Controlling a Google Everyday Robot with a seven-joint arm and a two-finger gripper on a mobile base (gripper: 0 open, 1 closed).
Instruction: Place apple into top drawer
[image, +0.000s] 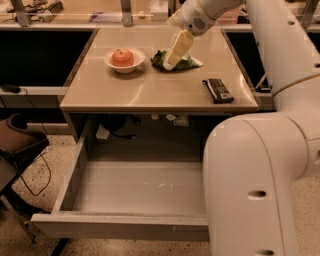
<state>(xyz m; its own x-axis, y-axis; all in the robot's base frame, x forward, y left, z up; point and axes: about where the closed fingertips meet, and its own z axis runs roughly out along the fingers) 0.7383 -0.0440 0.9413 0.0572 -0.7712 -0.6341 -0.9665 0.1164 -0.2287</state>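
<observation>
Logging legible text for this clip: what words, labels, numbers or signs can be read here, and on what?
None legible.
Dark bar wrapper on the table: print too blurred to read.
Green bag, with the claw above it: no readable print.

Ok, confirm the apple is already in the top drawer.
No, the apple sits in the bowl, with the gripper over the green bag.
</observation>
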